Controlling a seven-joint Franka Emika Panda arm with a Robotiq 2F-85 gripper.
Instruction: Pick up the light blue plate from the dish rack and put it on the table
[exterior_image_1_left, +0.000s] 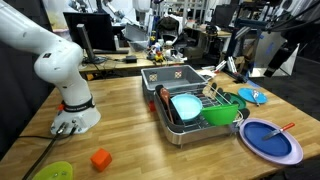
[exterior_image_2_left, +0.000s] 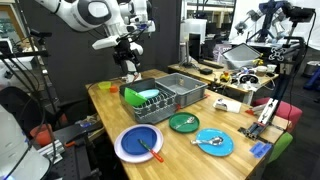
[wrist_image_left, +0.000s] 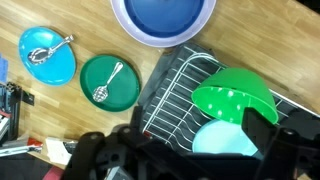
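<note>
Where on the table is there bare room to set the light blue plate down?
Bare table between the robot base and the dish rack. Crowded on the rack's other side: dark blue plate, green plate, cyan plate with spoon.

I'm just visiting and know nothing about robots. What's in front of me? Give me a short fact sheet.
claw: hovering above the dish rack, nothing visibly held, open
light blue plate: in the rack, next to the green bowl
dark blue plate: on the table, outside the rack
progress: light blue plate not yet lifted
</note>
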